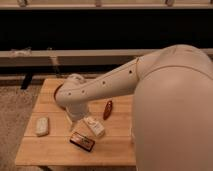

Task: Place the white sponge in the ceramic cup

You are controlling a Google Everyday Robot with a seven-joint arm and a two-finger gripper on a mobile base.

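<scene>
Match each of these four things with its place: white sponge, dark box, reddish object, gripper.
1 white sponge
2 dark box
3 reddish object
4 gripper

a nearest the front edge of the table
b farthest right
c alone at the table's left
d at the end of the arm, over mid-table

Pairs: 1-c, 2-a, 3-b, 4-d

The white sponge [42, 126] — a small off-white pad with rounded corners — lies flat on the left part of the wooden table [55, 150], near its left edge, with nothing touching it. The ceramic cup [133, 132] shows only as a pale sliver at the table's right side, mostly hidden behind the robot's body [175, 115]. The gripper [75, 119] is low over the table's middle — right of the sponge and apart from it.
</scene>
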